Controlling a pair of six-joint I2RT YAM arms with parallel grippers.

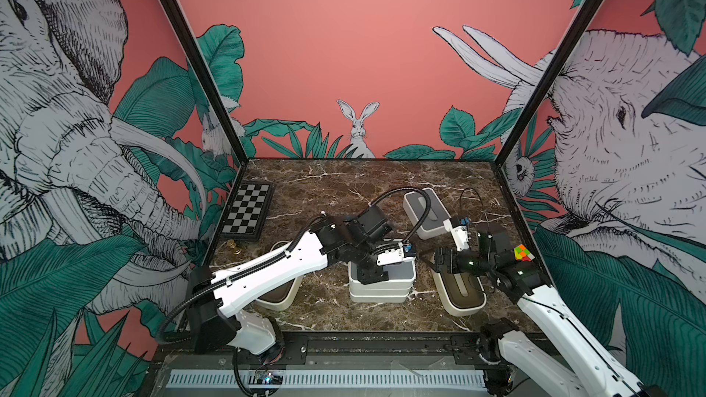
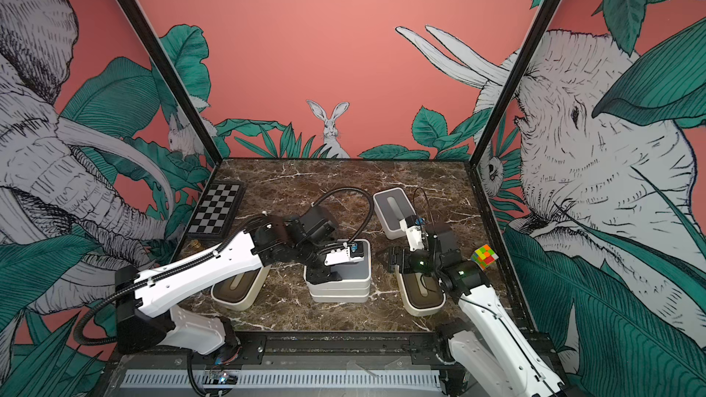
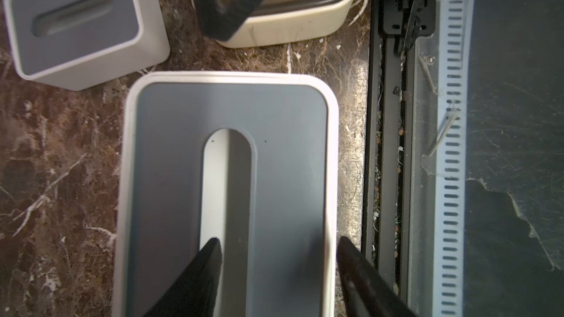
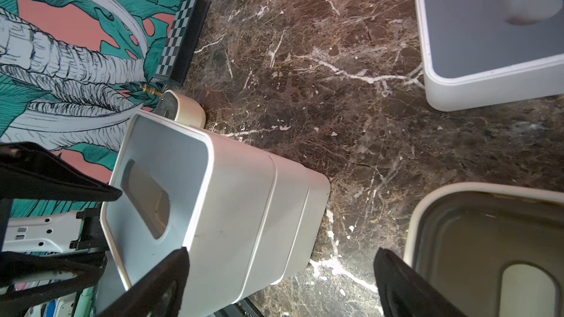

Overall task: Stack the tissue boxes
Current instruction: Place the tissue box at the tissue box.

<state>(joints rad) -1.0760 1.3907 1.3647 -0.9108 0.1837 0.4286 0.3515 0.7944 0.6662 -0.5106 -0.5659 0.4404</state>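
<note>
Pink jungle wallpaper [image 1: 344, 51] with elephants and rabbits walls in a dark marble desk [image 1: 344, 185]. At its far left lies a checkered board [image 1: 248, 211], with a small brass piece [image 1: 233, 248] just in front of it. A multicoloured cube [image 1: 523, 253] sits at the right edge beside the right arm [image 1: 554, 311].

At mid-desk stands a three-tier stack of tissue boxes [image 1: 382, 294]. Its top box [image 3: 171, 178] has a grey lid; the lower lids are hidden. A lone grey box [image 1: 439, 210] sits farther back to the right, apart from the stack, and a cable [image 1: 397, 190] arcs over it in the top left view. Two cream boxes have brown lids: the left cream box [image 1: 279, 299] is largely covered by the left arm [image 1: 267, 273], and the right cream box [image 1: 464, 292] is near the front right. That makes six boxes.

The left gripper [image 3: 279, 242] is at the stack's top, partly open. One finger is at the lid's slot, overlapping the slot's edge, and the other is outside the rim; it clamps nothing. The right gripper [image 4: 280, 257] is spread wide and empty, between the stack and the right cream box.
</note>
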